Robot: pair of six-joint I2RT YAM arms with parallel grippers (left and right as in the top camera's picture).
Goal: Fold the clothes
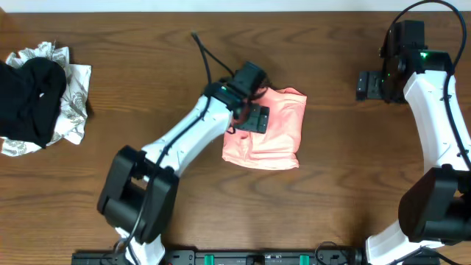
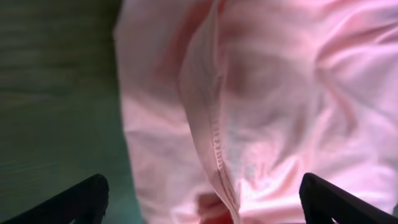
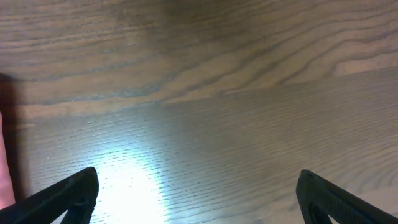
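The salmon-pink T-shirt [image 1: 276,132] lies folded into a compact, roughly rectangular bundle at the table's middle; no lettering shows. My left gripper [image 1: 254,118] hovers over the bundle's left edge, fingers wide open. In the left wrist view the pink fabric [image 2: 267,106] with a stitched hem fills the frame between my open fingertips [image 2: 202,199], just above the cloth. My right gripper [image 1: 366,85] is at the far right back, open and empty over bare wood [image 3: 199,196].
A heap of other clothes, black fabric [image 1: 29,99] on a white patterned piece [image 1: 70,110], lies at the far left. The wooden table [image 1: 353,177] surrounds the bundle. A thin pink strip [image 3: 5,162] shows at the left edge of the right wrist view.
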